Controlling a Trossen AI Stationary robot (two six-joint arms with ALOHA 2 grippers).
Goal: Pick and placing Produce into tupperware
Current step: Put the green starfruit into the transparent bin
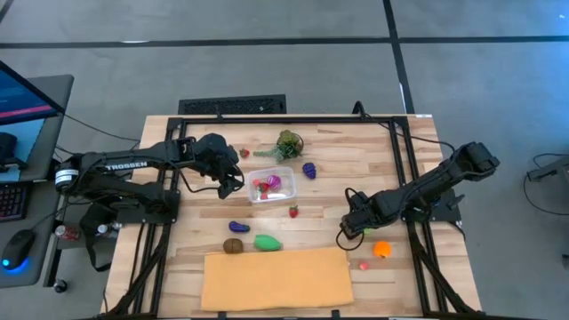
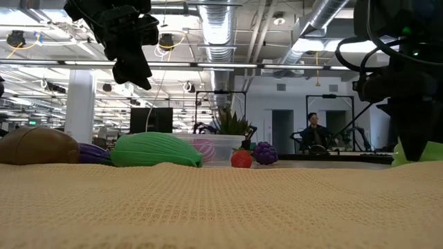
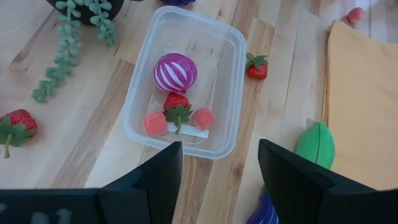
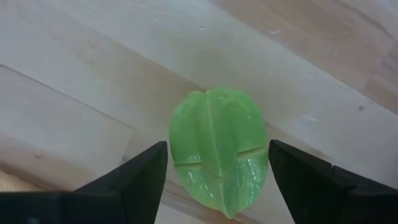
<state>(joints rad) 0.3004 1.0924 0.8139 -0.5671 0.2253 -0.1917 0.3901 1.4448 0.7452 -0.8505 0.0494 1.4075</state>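
The clear tupperware (image 1: 271, 185) (image 3: 230, 93) stands mid-table and holds a purple-striped piece (image 3: 175, 73), a strawberry (image 3: 177, 102) and two pink pieces. My left gripper (image 1: 229, 182) (image 3: 217, 155) hangs open above the tub's left side and holds nothing. My right gripper (image 1: 354, 229) (image 4: 217, 165) points straight down at the right, open. Its fingers stand on both sides of a light green piece (image 4: 217, 155), which lies flat on the wood. Loose produce lies around: a strawberry (image 1: 293, 212), grapes (image 1: 308, 169), a green piece (image 1: 268, 242), a brown one (image 1: 233, 246) and an orange one (image 1: 382, 250). My right gripper's fingers (image 4: 146, 171) come from above and stand close against the two long sides of the light green piece (image 4: 180, 149), which lies on the table. I cannot tell whether they touch it.
A tan-orange cloth (image 1: 276, 278) covers the near middle of the table. A leafy green bunch (image 1: 289, 144) and another strawberry (image 1: 244, 153) lie behind the tub. A purple-blue piece (image 1: 238, 227) and a small pink piece (image 1: 364, 265) lie near the cloth.
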